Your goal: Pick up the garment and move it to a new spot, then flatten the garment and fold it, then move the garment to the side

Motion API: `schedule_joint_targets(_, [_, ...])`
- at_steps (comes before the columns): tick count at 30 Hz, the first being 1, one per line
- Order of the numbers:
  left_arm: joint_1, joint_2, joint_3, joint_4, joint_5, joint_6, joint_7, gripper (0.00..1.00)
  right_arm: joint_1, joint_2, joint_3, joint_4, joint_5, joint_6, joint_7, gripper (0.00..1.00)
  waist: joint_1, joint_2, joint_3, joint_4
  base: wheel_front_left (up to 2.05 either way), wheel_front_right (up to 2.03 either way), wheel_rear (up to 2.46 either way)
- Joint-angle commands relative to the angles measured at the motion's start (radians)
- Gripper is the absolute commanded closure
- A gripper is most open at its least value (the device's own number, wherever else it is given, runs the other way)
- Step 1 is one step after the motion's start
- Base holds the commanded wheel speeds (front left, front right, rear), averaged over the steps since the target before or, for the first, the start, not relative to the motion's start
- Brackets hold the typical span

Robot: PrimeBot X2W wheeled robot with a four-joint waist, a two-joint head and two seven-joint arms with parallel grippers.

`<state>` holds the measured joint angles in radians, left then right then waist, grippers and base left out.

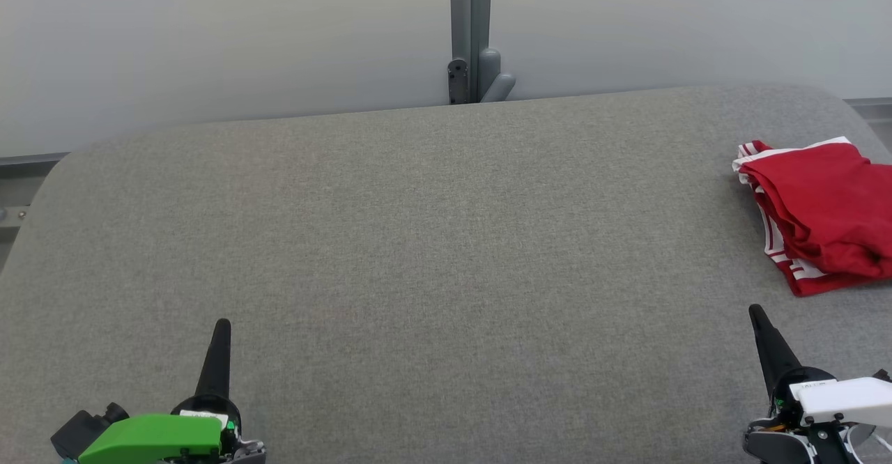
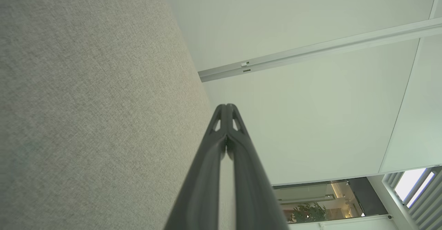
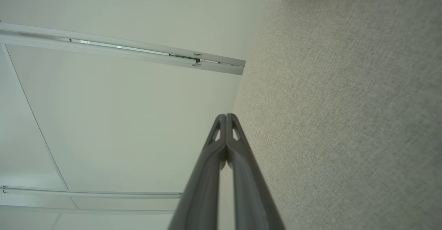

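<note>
You get soft, even, bright light, with barely a shadow on the grey counter (image 1: 418, 241). In your left wrist view a window (image 2: 412, 185) blows out white; the head view is sharp.

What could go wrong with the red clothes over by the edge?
The red garment lies bunched near the right edge of the table, so a nudge might push it off. It looks layered, so the right gripper, shut now, may pinch just the top layer.
</note>
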<state>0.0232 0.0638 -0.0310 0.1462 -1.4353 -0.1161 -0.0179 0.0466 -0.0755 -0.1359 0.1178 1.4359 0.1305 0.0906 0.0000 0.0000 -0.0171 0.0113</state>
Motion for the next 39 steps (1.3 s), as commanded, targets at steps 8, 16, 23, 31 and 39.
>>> schedule_joint_targets(8, [-0.029, 0.002, 0.012, 0.000, -0.065, -0.009, 0.018, 1.00, -0.020, 0.000, -0.014, 0.002, 0.072, 0.000, 0.023, 1.00, 0.0000, 0.0000, 0.005, -0.003, 0.00, 0.00, 0.00])
schedule_joint_targets(16, [-0.037, 0.001, 0.019, 0.002, -0.122, -0.013, 0.032, 1.00, -0.028, 0.002, -0.026, 0.006, 0.132, 0.000, 0.044, 1.00, 0.0000, 0.0000, 0.011, -0.006, 0.00, 0.00, 0.00])
schedule_joint_targets(23, [-0.044, 0.000, 0.025, 0.003, -0.171, -0.017, 0.043, 1.00, -0.033, 0.004, -0.035, 0.010, 0.179, 0.000, 0.061, 1.00, 0.0000, 0.0000, 0.016, -0.009, 0.00, 0.00, 0.00])
schedule_joint_targets(31, [-0.047, -0.001, 0.030, 0.004, -0.204, -0.017, 0.052, 1.00, -0.033, 0.006, -0.042, 0.012, 0.211, 0.000, 0.075, 1.00, 0.0000, 0.0000, 0.020, -0.011, 0.00, 0.00, 0.00])
schedule_joint_targets(39, [-0.047, -0.003, 0.032, 0.004, -0.201, -0.017, 0.053, 1.00, -0.034, 0.009, -0.046, 0.012, 0.207, 0.000, 0.075, 1.00, 0.0000, 0.0000, 0.020, -0.011, 0.00, 0.00, 0.00])
